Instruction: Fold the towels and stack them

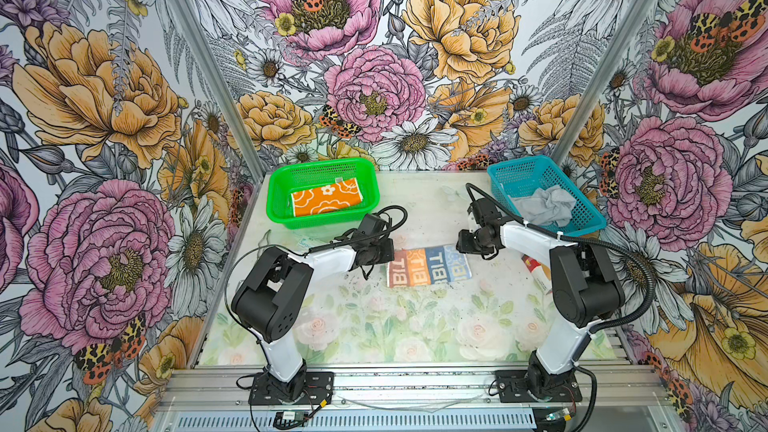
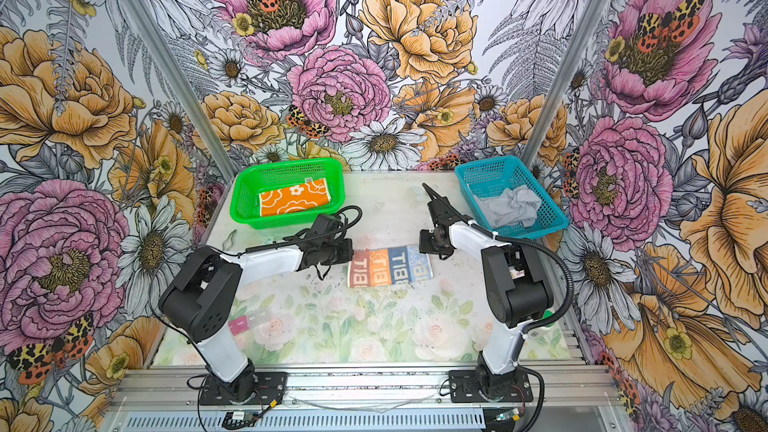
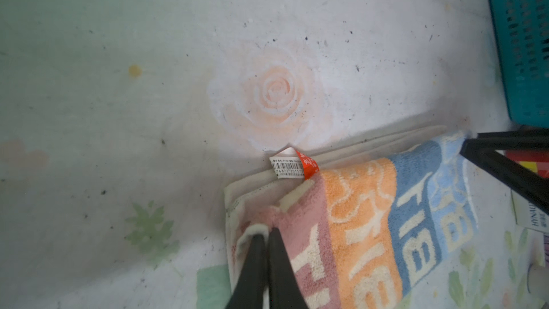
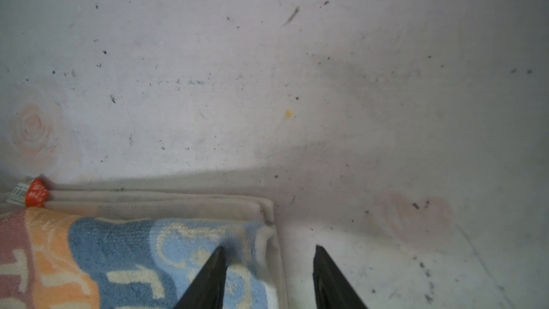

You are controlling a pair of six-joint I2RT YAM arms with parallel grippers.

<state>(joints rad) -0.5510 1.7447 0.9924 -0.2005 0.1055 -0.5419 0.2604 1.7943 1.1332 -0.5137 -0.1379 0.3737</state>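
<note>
My left claw (image 3: 266, 231) pinches towel (image 1: 428, 265) at pink end; right claw (image 4: 269, 247) gapes, straddling blue end. Towel flat, long axis left-right in both top views.

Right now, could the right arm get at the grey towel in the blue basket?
Probably yes. The grey towel lies uncovered in the open blue basket beside that arm, and the right hand is open, gripping nothing, at the lettered towel's end.
</note>
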